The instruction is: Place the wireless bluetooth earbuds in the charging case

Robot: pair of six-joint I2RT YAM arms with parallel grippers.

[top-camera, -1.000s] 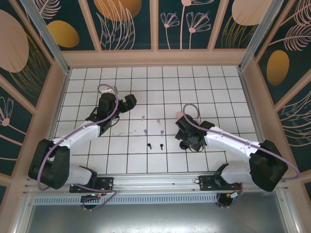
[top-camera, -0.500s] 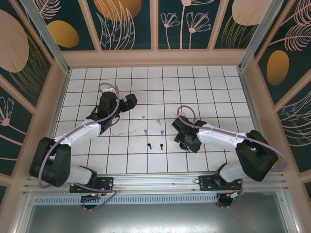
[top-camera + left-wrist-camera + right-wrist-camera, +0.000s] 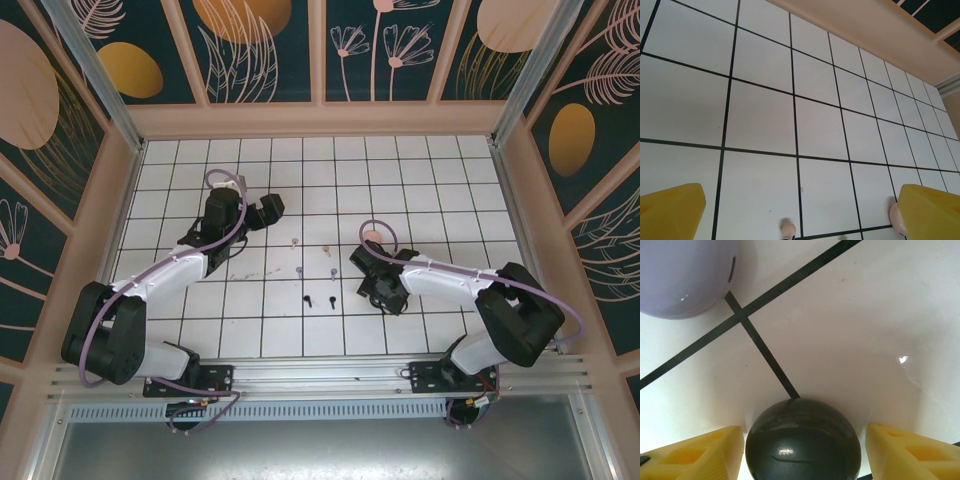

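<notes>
A white grid-tiled table (image 3: 450,170) sits below floral wall panels. Centre left, the left gripper (image 3: 272,208) hangs empty, its jaws spread wide. The earbuds lie loose mid-frame: pink pair (image 3: 293,241) uppermost, purple pair (image 3: 299,270) below it, black pair (image 3: 307,299) lowest. Right of them, the right gripper (image 3: 805,437) straddles the black case (image 3: 801,455), jaws apart with slim gaps either side. Best to centre it, then squeeze evenly so the rounded shell cannot squirt out.

Left fingers (image 3: 670,210) wide apart; right fingers (image 3: 910,452) apart, low.
</notes>
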